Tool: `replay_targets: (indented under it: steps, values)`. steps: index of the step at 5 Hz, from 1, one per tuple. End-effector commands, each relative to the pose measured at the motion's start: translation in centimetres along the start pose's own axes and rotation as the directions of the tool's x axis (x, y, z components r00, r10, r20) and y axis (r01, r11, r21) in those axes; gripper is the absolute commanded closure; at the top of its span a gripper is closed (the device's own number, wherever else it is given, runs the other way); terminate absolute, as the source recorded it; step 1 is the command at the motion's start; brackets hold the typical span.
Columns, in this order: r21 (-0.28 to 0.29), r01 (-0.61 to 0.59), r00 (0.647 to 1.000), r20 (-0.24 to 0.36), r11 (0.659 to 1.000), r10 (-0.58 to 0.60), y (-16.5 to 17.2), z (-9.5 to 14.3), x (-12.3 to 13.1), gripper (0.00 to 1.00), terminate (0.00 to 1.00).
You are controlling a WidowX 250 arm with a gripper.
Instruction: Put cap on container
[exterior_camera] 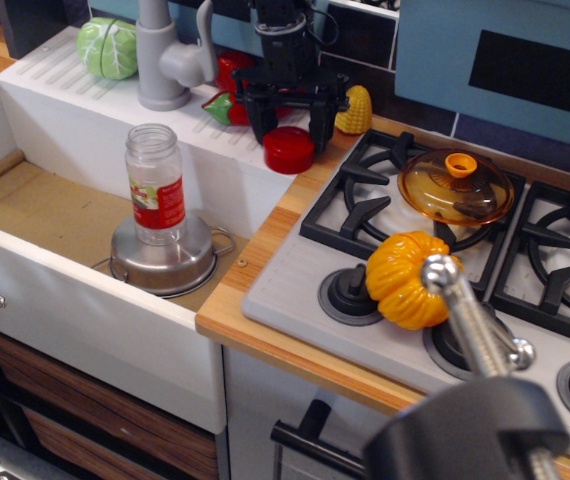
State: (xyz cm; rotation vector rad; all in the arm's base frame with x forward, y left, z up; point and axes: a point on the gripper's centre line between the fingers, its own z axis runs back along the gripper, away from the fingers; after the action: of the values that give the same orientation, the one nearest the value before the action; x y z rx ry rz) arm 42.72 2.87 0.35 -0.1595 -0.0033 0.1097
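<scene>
The cap [289, 149] is a small round red screw cap lying on the white sink ledge next to the stove. My gripper [289, 122] hangs right above and just behind it, jaws open and spread wider than the cap, empty. The container [154, 184] is a tall clear jar with a red-and-white label and an open threaded neck. It stands upright on an upturned steel pot [165, 258] in the sink, to the left of and below the cap.
A grey faucet [163, 55], a green cabbage [107, 47], a red pepper [227, 102] and a yellow corn [354, 108] line the back ledge. An amber glass lid [455, 185] and an orange pumpkin [408, 279] sit on the stove. A metal clamp [470, 320] fills the lower right.
</scene>
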Motion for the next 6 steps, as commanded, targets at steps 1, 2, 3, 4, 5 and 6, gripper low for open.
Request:
replay_targets:
  steps: [1,2,3,4,5,6]
  values:
    - [-0.071,0.075,0.997,-0.015,0.995,-0.076,3.1,9.2,-1.0,1.00,0.00]
    - [-0.076,0.094,0.993,-0.062,0.993,-0.099,5.0,10.2,-0.7,1.00,0.00]
    - [-0.071,0.124,0.989,-0.072,0.990,-0.129,6.6,10.7,-1.1,1.00,0.00]
    - [-0.058,0.165,0.984,-0.065,0.985,-0.168,7.6,10.1,-2.3,1.00,0.00]
    - [-0.052,0.199,0.977,-0.061,0.979,-0.202,7.5,9.7,-4.1,1.00,0.00]
    - [-0.054,0.219,0.973,-0.064,0.974,-0.222,7.9,9.9,-5.1,1.00,0.00]
